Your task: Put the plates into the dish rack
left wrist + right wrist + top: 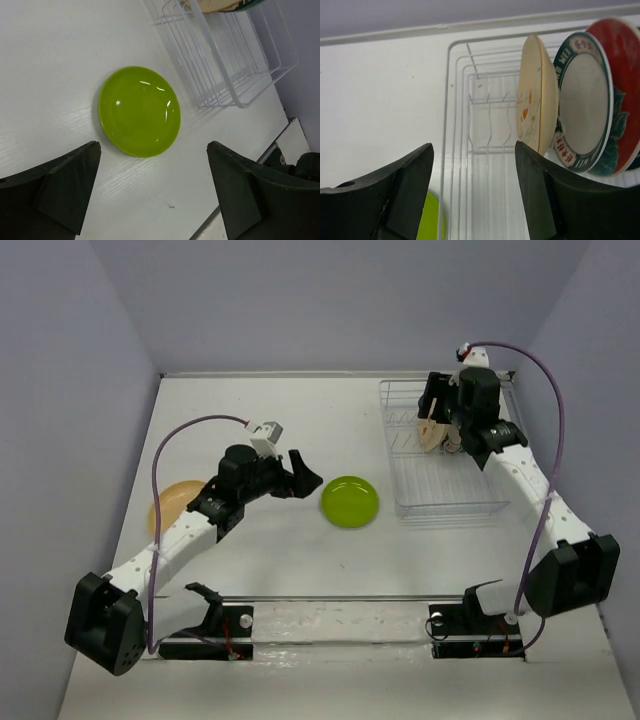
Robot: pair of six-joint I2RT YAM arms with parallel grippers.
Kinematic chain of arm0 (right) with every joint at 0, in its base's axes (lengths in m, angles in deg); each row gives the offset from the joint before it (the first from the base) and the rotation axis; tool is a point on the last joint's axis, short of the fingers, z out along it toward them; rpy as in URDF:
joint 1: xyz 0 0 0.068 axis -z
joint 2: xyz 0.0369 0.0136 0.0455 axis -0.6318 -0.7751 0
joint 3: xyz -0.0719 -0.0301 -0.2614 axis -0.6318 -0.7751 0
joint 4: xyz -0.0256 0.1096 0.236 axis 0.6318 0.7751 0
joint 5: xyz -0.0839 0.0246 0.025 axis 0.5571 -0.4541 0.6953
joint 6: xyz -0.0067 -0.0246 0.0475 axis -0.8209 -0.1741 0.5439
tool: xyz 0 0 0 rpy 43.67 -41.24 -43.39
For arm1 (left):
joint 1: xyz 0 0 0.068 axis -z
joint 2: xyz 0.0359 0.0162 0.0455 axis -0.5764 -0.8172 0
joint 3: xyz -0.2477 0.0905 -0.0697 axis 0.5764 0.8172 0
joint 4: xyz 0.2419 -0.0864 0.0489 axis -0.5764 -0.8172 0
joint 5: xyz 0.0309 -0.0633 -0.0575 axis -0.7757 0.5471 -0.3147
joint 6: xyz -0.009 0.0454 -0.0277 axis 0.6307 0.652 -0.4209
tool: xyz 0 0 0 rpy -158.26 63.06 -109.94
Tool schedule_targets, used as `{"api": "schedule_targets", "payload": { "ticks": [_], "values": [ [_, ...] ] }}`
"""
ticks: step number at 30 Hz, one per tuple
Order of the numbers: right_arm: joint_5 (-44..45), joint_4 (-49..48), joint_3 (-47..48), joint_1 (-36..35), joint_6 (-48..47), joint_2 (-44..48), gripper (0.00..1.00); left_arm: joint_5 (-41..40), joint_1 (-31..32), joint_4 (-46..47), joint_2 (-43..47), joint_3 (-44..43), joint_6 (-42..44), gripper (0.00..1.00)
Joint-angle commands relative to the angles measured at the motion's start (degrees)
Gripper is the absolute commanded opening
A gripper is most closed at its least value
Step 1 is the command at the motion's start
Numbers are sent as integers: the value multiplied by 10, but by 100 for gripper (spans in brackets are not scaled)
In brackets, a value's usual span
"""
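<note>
Three plates (582,100) upright in pale wire dish rack (450,512), far-right corner. Right gripper (472,147) spread, empty. Left gripper (305,475) gaping beside lime green round plate (350,502) mid-table; next likely needs rim pinch.

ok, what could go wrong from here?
Green plate lies flat on the table; the open left hand may slide it instead of gripping the rim. The open right hand sits close to the beige plate standing in the rack; pulling out could knock it over.
</note>
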Motion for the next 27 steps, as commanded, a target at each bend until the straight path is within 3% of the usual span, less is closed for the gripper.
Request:
{"api": "schedule_targets", "payload": {
  "ticks": [1,10,14,19,23,24,27],
  "values": [
    [-48,-156,-117,-27,49,102,70,-94,71,83,-56,47,-61,99],
    [-93,-210,-210,-78,81,188,58,-197,123,125,-228,-6,-61,91],
    [-84,-208,-217,-78,70,197,56,-197,125,137,-284,-25,-54,86],
    [-124,-209,-209,-78,78,180,52,-203,125,172,-330,-24,-44,74],
    [-165,-209,-198,-83,84,158,43,-203,125,194,-347,-21,-40,49],
    [-176,-209,-191,-83,82,151,39,-203,125,196,-350,-19,-39,35],
    [-274,-216,-177,-95,62,131,31,-227,125,206,-346,-9,-42,6]
  ]
}}
